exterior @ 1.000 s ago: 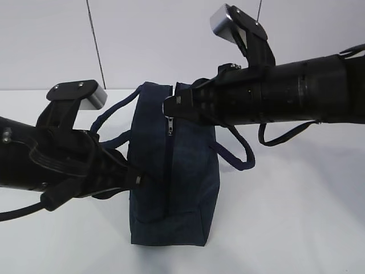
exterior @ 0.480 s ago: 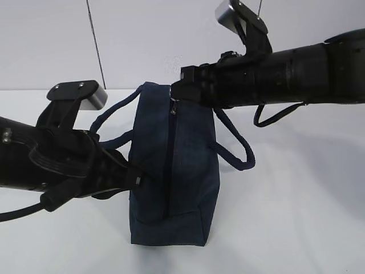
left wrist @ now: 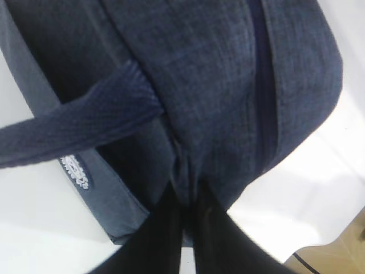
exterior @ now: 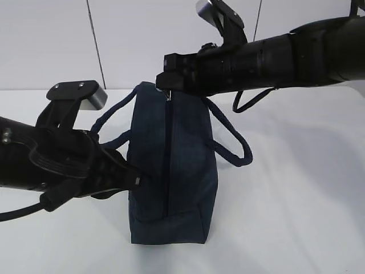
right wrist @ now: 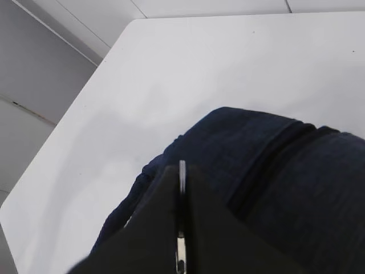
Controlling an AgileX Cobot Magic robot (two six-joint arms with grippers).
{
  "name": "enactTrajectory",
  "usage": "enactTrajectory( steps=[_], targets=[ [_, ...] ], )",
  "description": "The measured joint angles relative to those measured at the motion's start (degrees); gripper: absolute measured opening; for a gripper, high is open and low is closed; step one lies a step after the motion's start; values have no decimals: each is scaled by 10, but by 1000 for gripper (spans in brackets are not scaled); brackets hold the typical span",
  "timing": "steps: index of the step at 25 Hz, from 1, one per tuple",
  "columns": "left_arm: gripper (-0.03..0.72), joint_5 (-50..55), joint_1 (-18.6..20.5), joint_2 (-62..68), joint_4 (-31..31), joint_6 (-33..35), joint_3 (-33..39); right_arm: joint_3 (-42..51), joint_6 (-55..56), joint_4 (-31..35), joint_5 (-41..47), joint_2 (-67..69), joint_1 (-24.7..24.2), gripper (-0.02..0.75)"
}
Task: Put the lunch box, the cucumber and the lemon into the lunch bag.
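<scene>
Standing upright, navy lunch bag [exterior: 177, 171] looks zipped, but not yet fully.

nearly zipped lunch bag [exterior: 171, 165], almost no entry

— What carries everything here?
— A plain white surface [exterior: 296, 188], matte and smooth, running back to a pale grey wall.
— And what rests directly on it?
— Only the lunch bag [exterior: 177, 171], dark navy fabric, standing upright near the middle with its zipper seam facing the exterior camera. One strap handle [exterior: 231, 142] loops out on its right side, its lower bend near the white top.
</scene>
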Motion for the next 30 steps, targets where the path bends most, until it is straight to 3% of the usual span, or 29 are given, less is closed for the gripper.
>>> enactTrajectory(
  steps=[6,11,18,30],
  targets=[
    [4,-2,0,0,3,0,0,-23,37,-45,1,9,-17,-13],
    [4,-2,0,0,6,0,0,-27,42,-47,6,10,-43,-13],
    [3,-2,0,0,7,0,0,-60,62,-54,26,34,-43,-13],
    [3,-2,0,0,17,0,0,-152,153,-150,44,89,-46,-13]
  ],
)
